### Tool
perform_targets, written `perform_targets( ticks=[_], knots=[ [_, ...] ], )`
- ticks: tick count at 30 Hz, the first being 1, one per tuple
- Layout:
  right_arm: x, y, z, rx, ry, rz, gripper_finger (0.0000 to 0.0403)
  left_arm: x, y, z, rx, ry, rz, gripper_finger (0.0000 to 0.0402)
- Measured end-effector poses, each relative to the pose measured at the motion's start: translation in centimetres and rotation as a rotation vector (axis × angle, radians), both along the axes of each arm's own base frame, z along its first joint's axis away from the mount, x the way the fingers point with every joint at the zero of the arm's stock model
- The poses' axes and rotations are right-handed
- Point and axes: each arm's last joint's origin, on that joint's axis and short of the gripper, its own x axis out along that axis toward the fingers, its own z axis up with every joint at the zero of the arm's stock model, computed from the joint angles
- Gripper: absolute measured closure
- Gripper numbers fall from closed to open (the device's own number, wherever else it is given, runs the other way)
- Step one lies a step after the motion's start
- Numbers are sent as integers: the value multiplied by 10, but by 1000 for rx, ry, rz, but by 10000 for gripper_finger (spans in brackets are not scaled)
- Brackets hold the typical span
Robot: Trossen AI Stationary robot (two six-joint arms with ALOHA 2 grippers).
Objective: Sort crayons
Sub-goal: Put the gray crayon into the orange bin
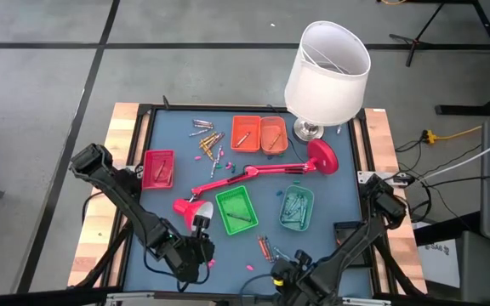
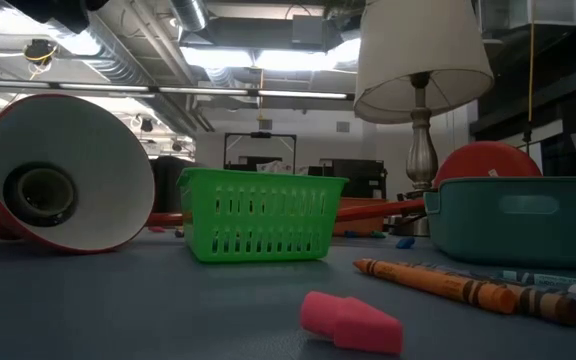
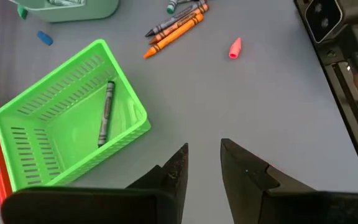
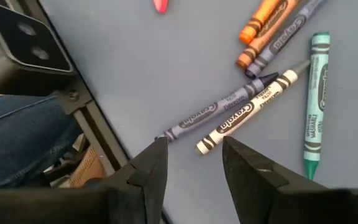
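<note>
L to R, we see the left gripper (image 3: 204, 163) hanging empty w/ jaws parted, just beside the green basket (image 3: 48, 106); one grey crayon (image 3: 105, 114) lies flat inside it, long axis across the basket's width. Right gripper (image 4: 194, 155) hovers, fingers spread, over loose crayons (image 4: 272, 56) near the table's front edge: purple and white ones lie parallel on a diagonal, teal one apart.

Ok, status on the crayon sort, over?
Right claw open over loose crayons, nothing held. Left claw open, empty, beside green basket. Nothing blocking.
</note>
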Motion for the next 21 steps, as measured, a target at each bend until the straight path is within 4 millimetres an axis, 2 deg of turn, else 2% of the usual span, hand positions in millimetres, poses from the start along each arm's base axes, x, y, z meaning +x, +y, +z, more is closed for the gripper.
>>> perform_targets(
  ticks=[11,21],
  knots=[
    [4,0,-22,-32,49,-4,253,1,-1,0,-7,-7,-1,324],
    [-2,-6,-25,-87,112,-48,253,1,-1,1,-12,-14,-3,324]
  ],
)
